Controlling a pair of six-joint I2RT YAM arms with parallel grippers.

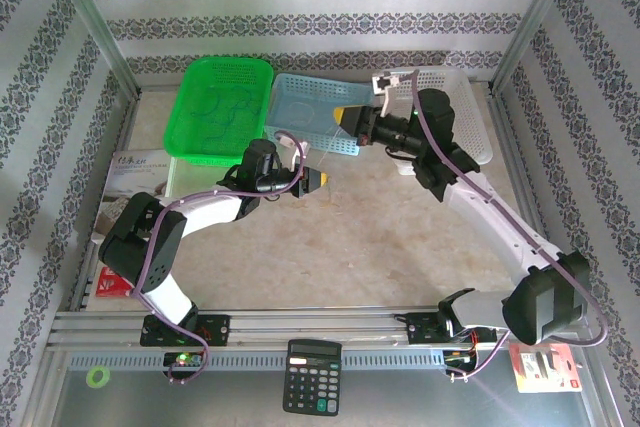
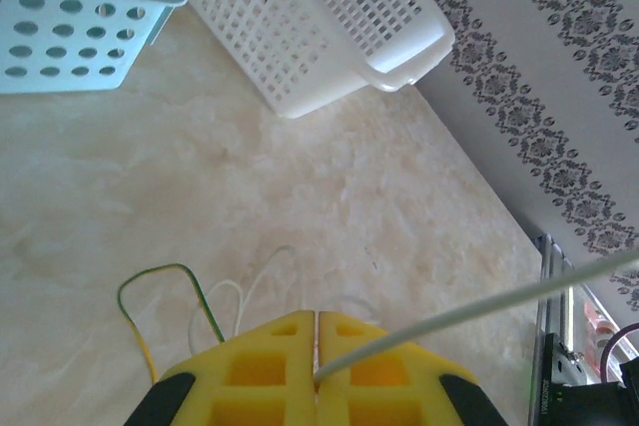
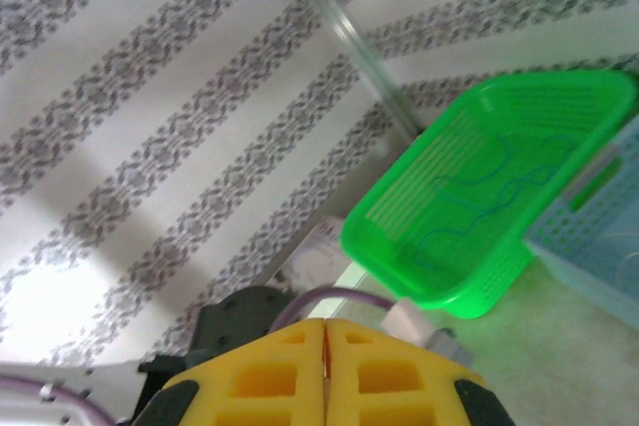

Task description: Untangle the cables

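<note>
Left gripper (image 2: 318, 331): fingers pressed together, pinching a whitish cable (image 2: 479, 312) that runs taut to the upper right. A green-yellow wire (image 2: 160, 274) loops out from under the fingertips. Right gripper (image 3: 325, 331): fingers pressed together, the whitish cable held between them. A blue wire (image 3: 489, 192) lies in the green basket (image 3: 394, 236).

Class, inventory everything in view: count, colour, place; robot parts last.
green basket: one, green, far left
light blue basket: one, light blue, far middle
white basket: one, white, far right
blue cable: one, blue, in green basket
green-yellow cable: one, green-yellow, tabletop
whitish cable: one, whitish, pinched by both grippers
booklet: one, white, left side
calculator: one, black, near edge
tape ring: one, green, near-left corner
red packet: one, red, near-right corner
left gripper: one, yellow, shut
right gripper: one, yellow, shut
</note>
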